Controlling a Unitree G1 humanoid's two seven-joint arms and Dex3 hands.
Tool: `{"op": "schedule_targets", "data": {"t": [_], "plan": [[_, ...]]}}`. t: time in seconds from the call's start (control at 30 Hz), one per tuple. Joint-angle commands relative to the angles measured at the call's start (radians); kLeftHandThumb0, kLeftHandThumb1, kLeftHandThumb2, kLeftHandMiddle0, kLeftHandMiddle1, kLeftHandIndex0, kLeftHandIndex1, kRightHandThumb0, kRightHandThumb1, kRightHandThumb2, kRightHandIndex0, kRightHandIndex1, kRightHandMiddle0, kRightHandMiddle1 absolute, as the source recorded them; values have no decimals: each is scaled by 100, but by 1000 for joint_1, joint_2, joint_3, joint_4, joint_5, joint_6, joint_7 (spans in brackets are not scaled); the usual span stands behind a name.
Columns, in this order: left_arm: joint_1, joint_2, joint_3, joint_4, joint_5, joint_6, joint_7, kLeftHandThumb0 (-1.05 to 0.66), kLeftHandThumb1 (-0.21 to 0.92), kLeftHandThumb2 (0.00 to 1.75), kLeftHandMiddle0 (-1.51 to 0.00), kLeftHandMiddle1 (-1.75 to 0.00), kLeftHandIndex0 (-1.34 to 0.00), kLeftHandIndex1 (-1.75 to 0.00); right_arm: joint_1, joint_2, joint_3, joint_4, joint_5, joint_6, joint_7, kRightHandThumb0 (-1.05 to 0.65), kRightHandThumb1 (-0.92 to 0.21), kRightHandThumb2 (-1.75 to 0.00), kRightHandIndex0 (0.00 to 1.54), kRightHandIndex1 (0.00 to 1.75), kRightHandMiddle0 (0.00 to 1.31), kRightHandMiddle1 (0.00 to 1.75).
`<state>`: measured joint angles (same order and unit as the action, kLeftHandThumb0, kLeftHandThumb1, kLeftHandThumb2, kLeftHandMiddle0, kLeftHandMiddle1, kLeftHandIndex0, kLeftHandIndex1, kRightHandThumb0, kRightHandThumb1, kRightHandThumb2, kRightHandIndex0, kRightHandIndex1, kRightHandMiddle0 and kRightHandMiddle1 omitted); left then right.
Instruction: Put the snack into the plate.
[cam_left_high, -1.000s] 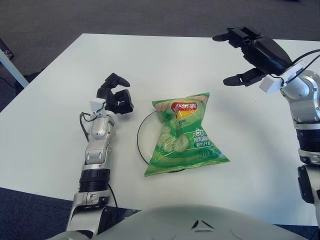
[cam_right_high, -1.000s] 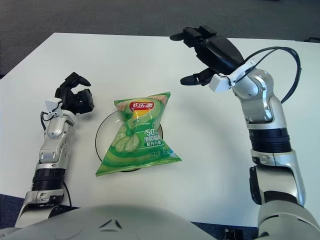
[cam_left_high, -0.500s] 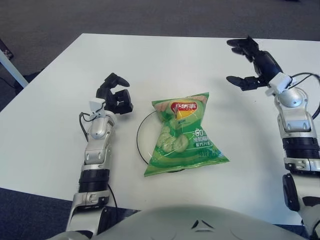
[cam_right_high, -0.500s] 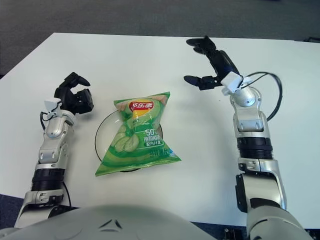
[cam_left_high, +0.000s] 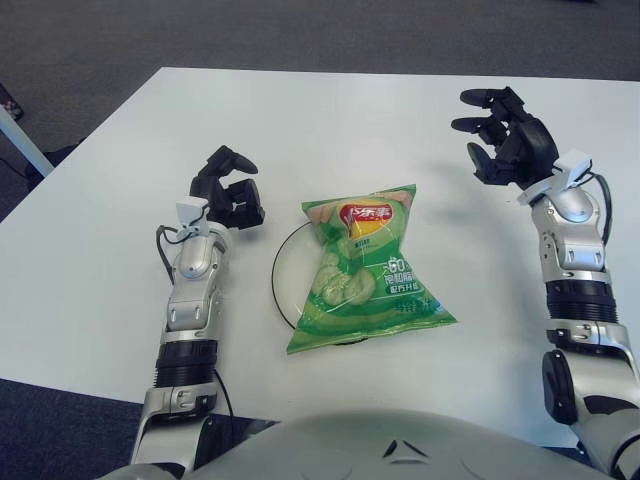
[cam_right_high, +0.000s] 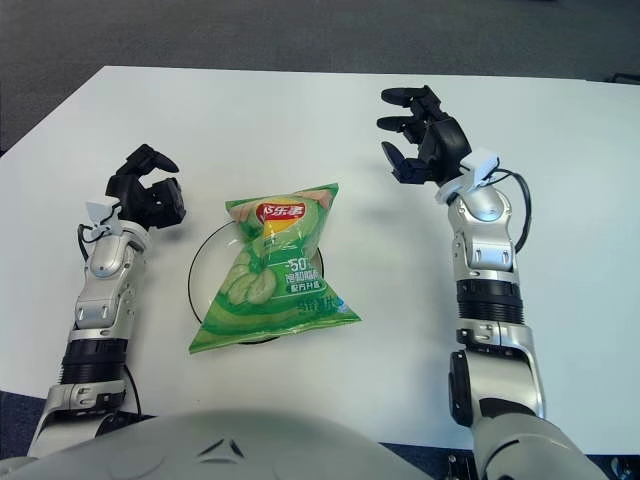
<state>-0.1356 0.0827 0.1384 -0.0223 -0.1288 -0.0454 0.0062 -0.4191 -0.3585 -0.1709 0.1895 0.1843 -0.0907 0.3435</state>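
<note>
1. Right hand (cam_left_high: 505, 145) is over the white table (cam_left_high: 330, 110), right of the snack bag (cam_left_high: 365, 270) and well apart from it, fingers spread and holding nothing.
2. Left hand (cam_left_high: 228, 192) shows just left of the plate (cam_left_high: 281, 285), fingers curled with nothing between them.
3. Green snack bag lies on the dark-rimmed plate, covering most of it; its lower right corner juts past the rim onto the table.
4. Bare tabletop lies between bag and right hand, and beyond the bag toward the far edge; the plate sits nearer the front edge.
5. Since a second ago the right hand has dropped lower and drawn back toward the robot, its forearm now straighter; bag, plate and left hand have not moved.
</note>
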Motion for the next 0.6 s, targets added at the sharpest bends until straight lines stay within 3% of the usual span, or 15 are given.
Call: {"op": "schedule_targets", "data": {"t": [0.0,0.1,0.27,0.47,0.57], "plan": [[38,-3,3,15,6,4,-5,-49,29,135,-126,-175,-64,-175,16,30,-16,-25,24,29,-31,-46,-69,-88,26,113,4,146],[39,-2,2,16,14,1,0,-49,29,135,-127,-175,-64,-175,19,50,-23,-24,28,32,-49,-39,-82,-68,30,116,16,165],[41,-3,3,10,28,5,8,-49,28,136,-128,-175,-64,-175,35,90,-35,-17,47,31,-72,-37,-78,-71,37,119,26,173],[44,-4,3,0,39,12,16,-50,28,137,-128,-175,-65,-175,59,138,-44,-23,78,54,-95,-40,-62,-92,51,149,38,174],[46,-3,2,-3,41,12,15,-50,27,137,-127,-175,-65,-175,69,160,-45,-26,89,73,-113,-14,-42,-111,64,144,44,175]]}}
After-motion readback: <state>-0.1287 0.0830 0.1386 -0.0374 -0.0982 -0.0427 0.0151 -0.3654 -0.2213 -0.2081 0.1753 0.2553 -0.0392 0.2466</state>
